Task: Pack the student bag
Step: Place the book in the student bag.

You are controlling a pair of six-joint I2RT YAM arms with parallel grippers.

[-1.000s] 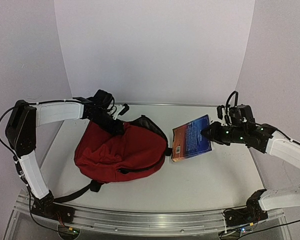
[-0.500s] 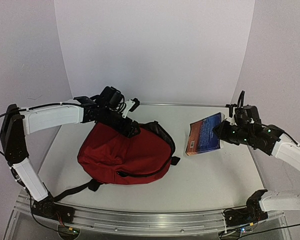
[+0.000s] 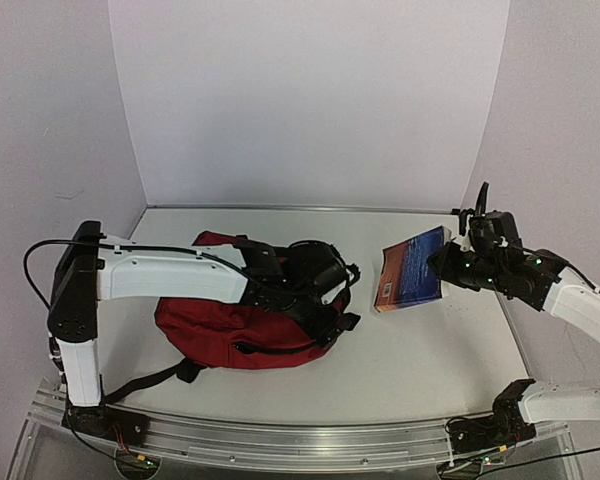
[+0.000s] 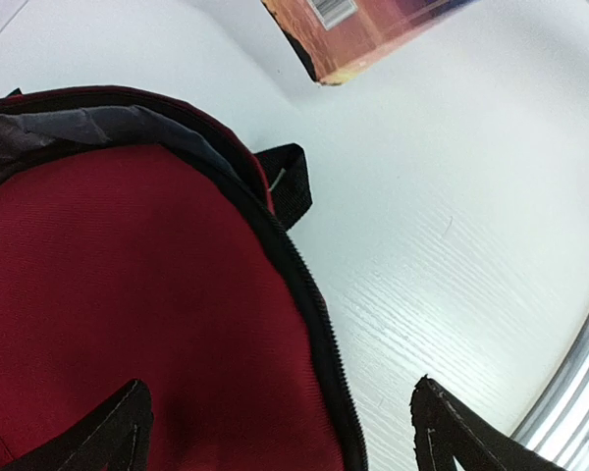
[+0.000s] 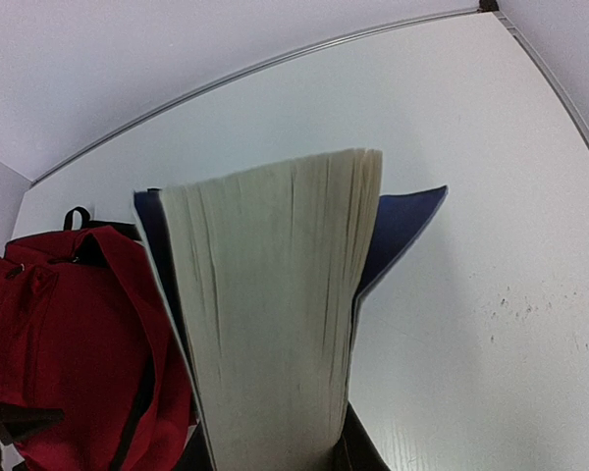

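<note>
Left gripper [image 4: 280, 446] is open wide, and only its two black fingertips [image 4: 123, 437] show at the bottom of its own view. The bag [image 4: 128, 294] lies right under it on the desk [image 4: 452, 245]. From above, this gripper [image 3: 330, 290] is hard to pick out against the bag's black trim, and the arm hides part of the bag [image 3: 205, 325]. The right gripper [image 3: 448, 268] is clamped on the book [image 3: 410, 268]. In its own view the book [image 5: 275, 324] hides only part of its fingers. Bare desk lies between the bag and the book. The desk's metal edge [image 4: 569, 392] is near the left gripper's right fingertip.
</note>
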